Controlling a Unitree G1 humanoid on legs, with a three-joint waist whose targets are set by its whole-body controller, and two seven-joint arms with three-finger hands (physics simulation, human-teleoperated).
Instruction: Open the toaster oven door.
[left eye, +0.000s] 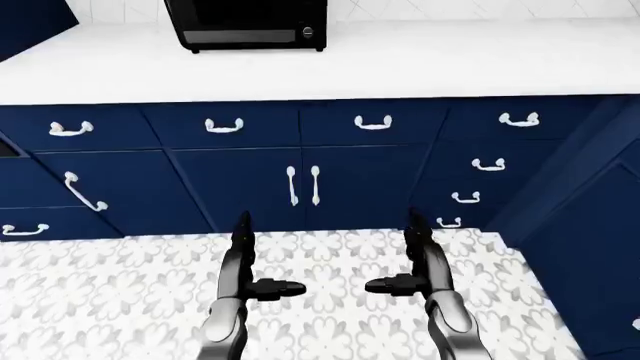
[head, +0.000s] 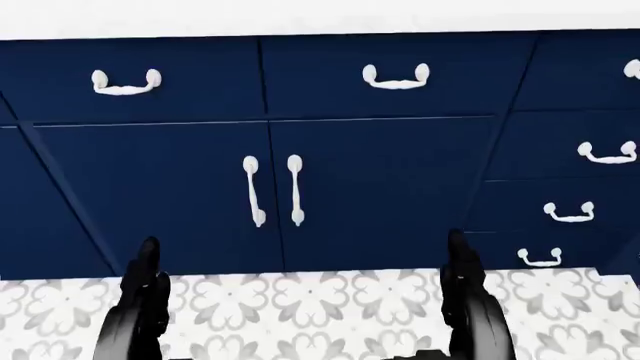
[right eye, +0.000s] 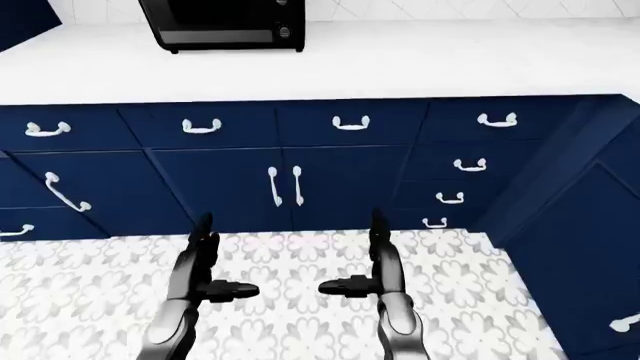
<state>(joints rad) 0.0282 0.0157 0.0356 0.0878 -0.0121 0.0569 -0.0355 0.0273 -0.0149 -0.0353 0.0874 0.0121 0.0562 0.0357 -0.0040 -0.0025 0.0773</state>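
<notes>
Standing well short of the toaster oven (left eye: 246, 24), you are holding both hands low over the patterned floor (left eye: 330, 300), far below the white tabletop (left eye: 420, 64) that carries it. The toaster oven is sitting at the top of the left-eye view, left of centre, its dark glass door shut and its upper part cut off by the frame edge. The left hand (left eye: 262, 279) and the right hand (left eye: 402, 276) are both hanging empty, fingers extended and spread, thumbs pointing toward each other, gripping nothing.

You are risking a few things from here. The door handle is not showing clearly, so reaching on a guess could land your fingers on the glass or the control knob beside the door. The toaster oven is also sitting left of your midline and toward the wall side of the tabletop; leaning in without stepping closer could bring your body against the navy cabinets (left eye: 330, 184) below it or tip your balance. Raising the hands too near the cabinets could snag them on the white drawer pulls (left eye: 372, 122) or the tabletop's edge. A hard pull on the door could drag the toaster oven along the tabletop.
</notes>
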